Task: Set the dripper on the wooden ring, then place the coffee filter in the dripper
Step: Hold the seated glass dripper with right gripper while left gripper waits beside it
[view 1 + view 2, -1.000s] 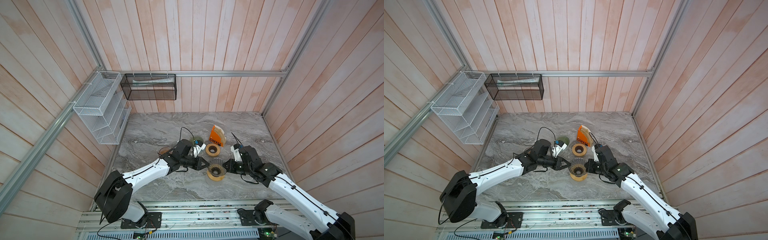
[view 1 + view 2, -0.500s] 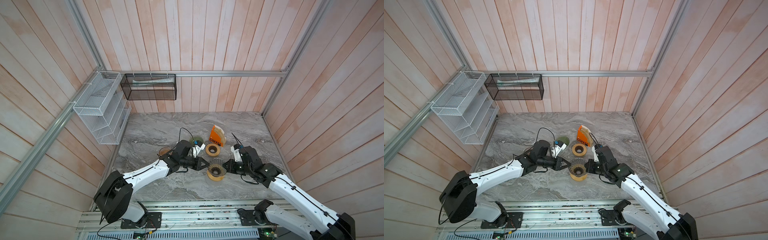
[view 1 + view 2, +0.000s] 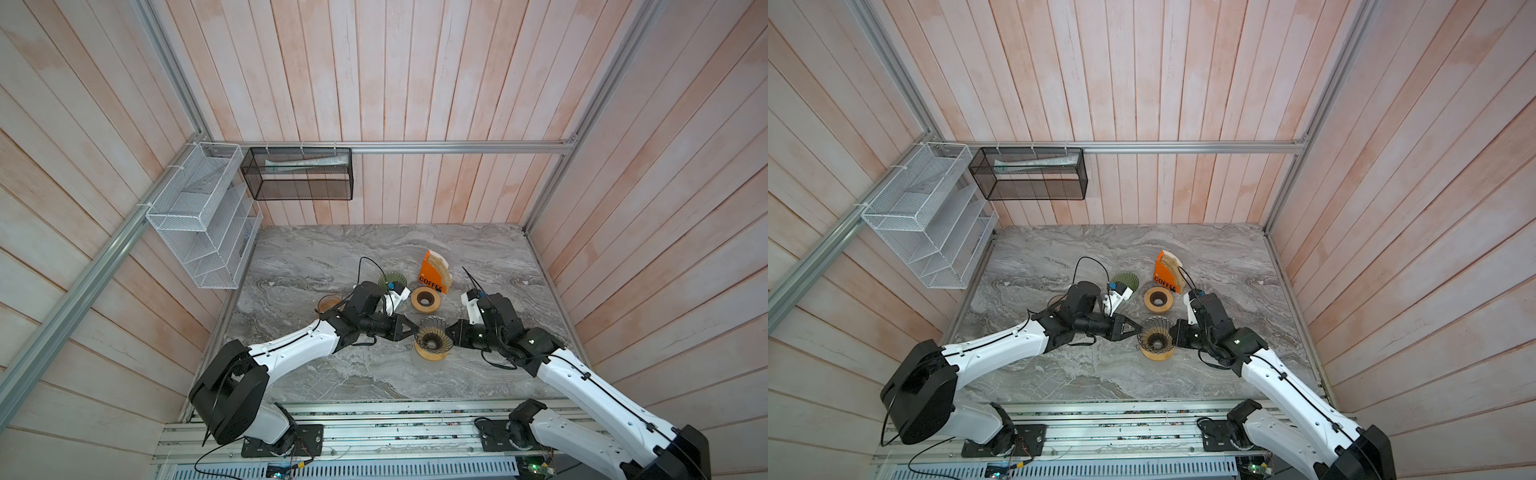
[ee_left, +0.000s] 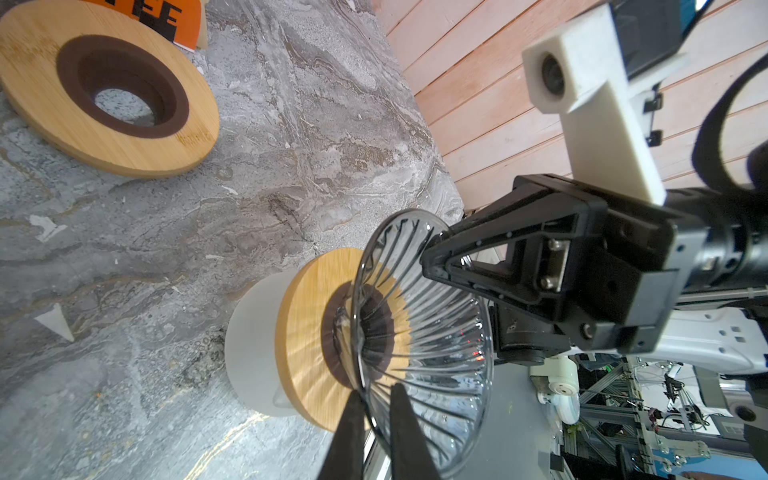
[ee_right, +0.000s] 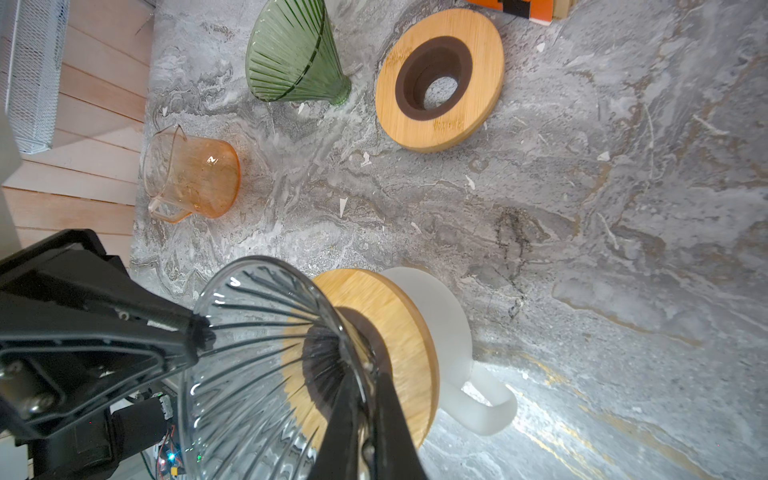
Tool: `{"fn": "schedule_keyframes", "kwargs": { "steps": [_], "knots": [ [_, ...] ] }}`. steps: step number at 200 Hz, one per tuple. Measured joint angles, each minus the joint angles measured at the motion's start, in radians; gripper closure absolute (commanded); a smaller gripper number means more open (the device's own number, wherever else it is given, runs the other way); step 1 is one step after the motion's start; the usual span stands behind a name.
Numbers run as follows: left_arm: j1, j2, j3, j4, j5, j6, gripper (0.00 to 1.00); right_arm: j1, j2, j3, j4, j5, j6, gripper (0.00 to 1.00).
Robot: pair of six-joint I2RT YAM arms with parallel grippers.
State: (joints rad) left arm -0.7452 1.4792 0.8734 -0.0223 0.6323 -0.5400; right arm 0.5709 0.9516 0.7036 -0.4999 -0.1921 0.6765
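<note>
Nearest the arm bases, both tools meet at the clear glass dripper [image 3: 432, 338], mid surface [image 3: 332, 257]. Left tool [image 4: 374, 407] is narrow, with one finger inside and one outside the ribbed glass wall, gripping the rim. Right tool [image 5: 365, 399] is the same, pinched narrow on the opposite side of the rim. In both top views the tool tips point at each other across the dripper, left tool [image 3: 1140, 329] from the left and right tool [image 3: 449, 334] from the right.

The dripper's narrow end is in the dark hole of a wooden ring [image 4: 303, 332]. The ring lies on a white mug [image 5: 440, 316] whose handle sticks out to one side.

Just behind, a spare wooden ring [image 5: 486, 62] lies flat on the surface, touching nothing. Left of it a green dripper [image 5: 291, 54] stands on its narrow end. Further left, an amber glass pitcher [image 5: 195, 178] sits near the surface edge, partly hidden by the left arm in the top views.

Farthest back, the paper filters [image 3: 440, 266] stand stacked in the orange COFFEE holder [image 3: 430, 276], just behind the spare ring and apart from both tools.
</note>
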Motion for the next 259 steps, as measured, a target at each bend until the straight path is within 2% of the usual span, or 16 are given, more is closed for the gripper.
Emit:
{"fn": "schedule_keyframes", "kwargs": {
  "steps": [259],
  "knots": [
    [0.001, 0.000, -0.018, 0.037, -0.004, -0.011, 0.88, 0.002, -0.014, -0.023, 0.029, 0.011, 0.000, 1.00]
  ]
}}
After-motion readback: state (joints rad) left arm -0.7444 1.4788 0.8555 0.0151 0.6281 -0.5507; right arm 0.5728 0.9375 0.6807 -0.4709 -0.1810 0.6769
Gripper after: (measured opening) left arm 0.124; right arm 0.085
